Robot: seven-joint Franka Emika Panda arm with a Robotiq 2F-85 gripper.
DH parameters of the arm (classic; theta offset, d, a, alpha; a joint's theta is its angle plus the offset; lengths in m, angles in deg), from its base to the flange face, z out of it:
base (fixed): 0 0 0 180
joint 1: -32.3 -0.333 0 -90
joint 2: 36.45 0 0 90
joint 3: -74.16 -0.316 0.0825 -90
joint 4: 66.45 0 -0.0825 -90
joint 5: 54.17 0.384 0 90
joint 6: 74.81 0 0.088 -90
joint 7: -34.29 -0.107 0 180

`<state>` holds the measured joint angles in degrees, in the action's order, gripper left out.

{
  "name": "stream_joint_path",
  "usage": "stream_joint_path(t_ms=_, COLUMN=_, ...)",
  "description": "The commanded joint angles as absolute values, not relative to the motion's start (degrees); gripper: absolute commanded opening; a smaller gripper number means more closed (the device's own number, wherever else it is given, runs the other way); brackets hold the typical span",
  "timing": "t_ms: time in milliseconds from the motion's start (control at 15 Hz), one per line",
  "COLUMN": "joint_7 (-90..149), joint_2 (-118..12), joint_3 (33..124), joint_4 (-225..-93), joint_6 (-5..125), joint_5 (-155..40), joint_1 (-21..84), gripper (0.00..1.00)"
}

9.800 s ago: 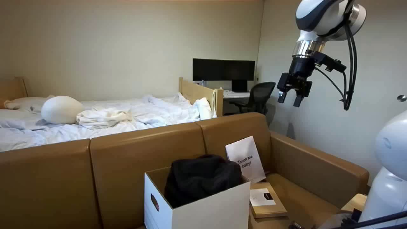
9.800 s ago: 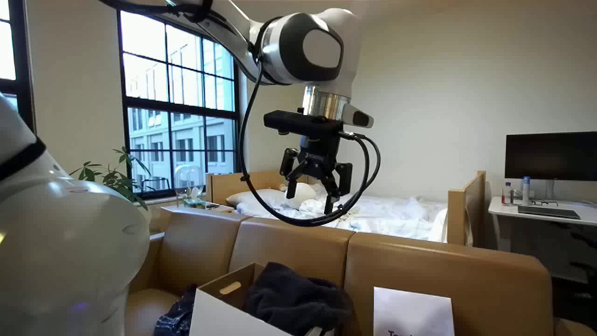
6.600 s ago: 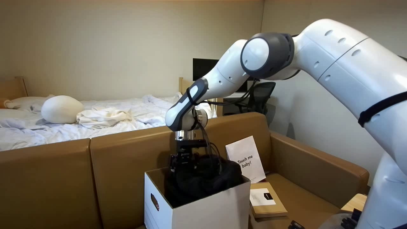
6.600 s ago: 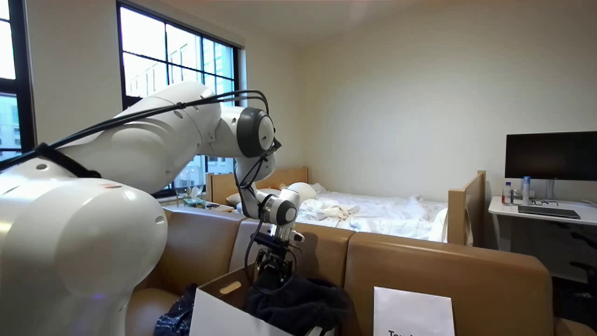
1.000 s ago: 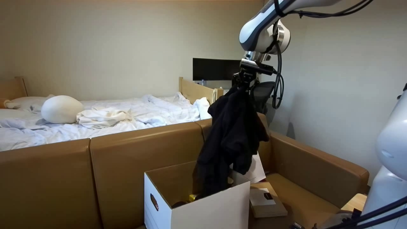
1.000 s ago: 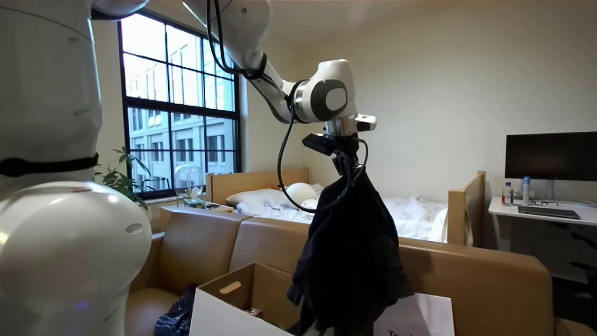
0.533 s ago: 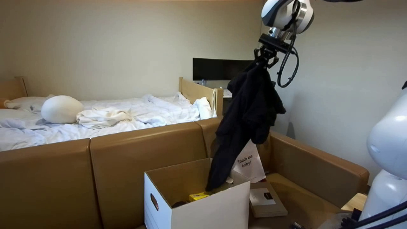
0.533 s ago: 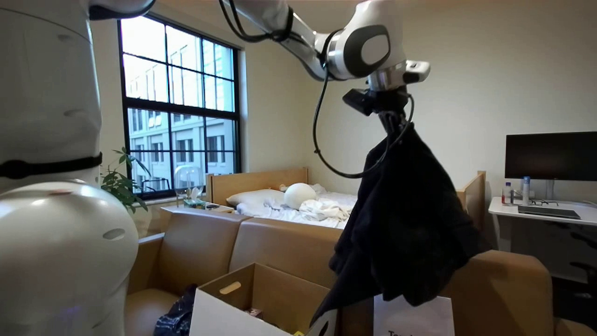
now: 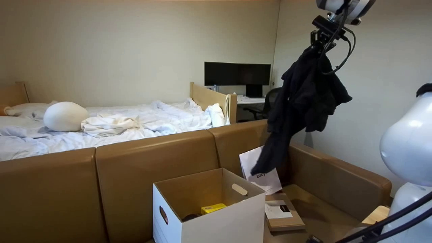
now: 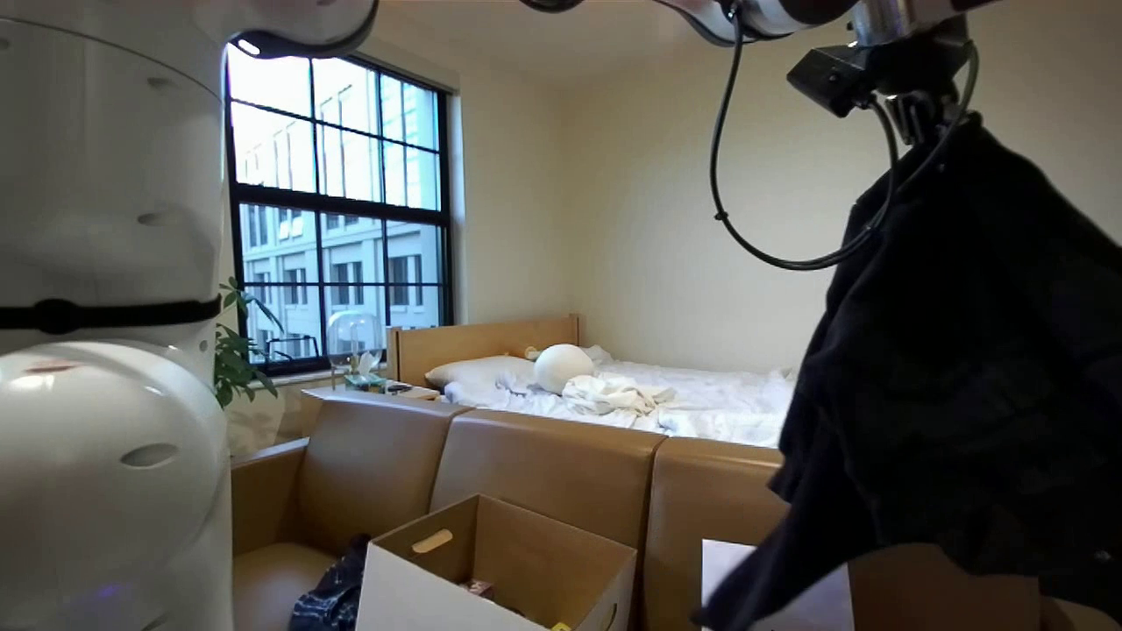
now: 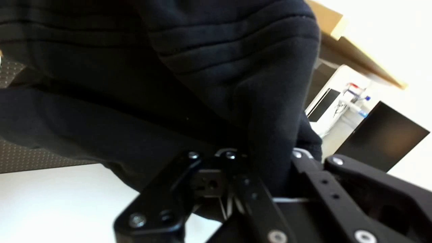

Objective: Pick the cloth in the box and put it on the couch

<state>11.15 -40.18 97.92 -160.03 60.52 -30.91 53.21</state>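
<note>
Hanging below the gripper point(image 11: 265, 160), dark cloth point(image 9: 303, 94), upper part pinched between the jaws, "baby" legible on white paper point(image 9: 269, 183).

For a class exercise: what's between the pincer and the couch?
The black cloth, hanging from the pincer in both exterior views; its lower tip partly hides a white sheet.

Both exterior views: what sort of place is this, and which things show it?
Probably someone's bedroom or studio apartment: a rumpled bed and a computer monitor stand beyond the brown couch.
</note>
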Motion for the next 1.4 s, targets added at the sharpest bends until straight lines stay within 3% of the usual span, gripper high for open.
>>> stream_joint_path(t_ms=0, joint_7=8.3, joint_2=-46.8, joint_3=97.4, joint_4=-154.2, joint_6=62.0, joint_5=-30.2, joint_1=54.8, gripper=0.06)
stream_joint_path(t_ms=667, joint_7=-14.2, joint_2=-53.4, joint_3=93.6, joint_4=-172.0, joint_6=80.0, joint_5=-33.7, joint_1=44.6, gripper=0.06)
stream_joint_path(t_ms=733, joint_7=-17.8, joint_2=-54.1, joint_3=93.9, joint_4=-173.0, joint_6=81.5, joint_5=-33.9, joint_1=43.6, gripper=0.36)
stream_joint_path(t_ms=867, joint_7=-24.5, joint_2=-54.2, joint_3=94.1, joint_4=-175.2, joint_6=83.2, joint_5=-33.4, joint_1=42.4, gripper=0.43)
stream_joint_path(t_ms=1333, joint_7=-36.0, joint_2=-51.4, joint_3=95.7, joint_4=-179.7, joint_6=85.7, joint_5=-36.9, joint_1=41.1, gripper=0.88)
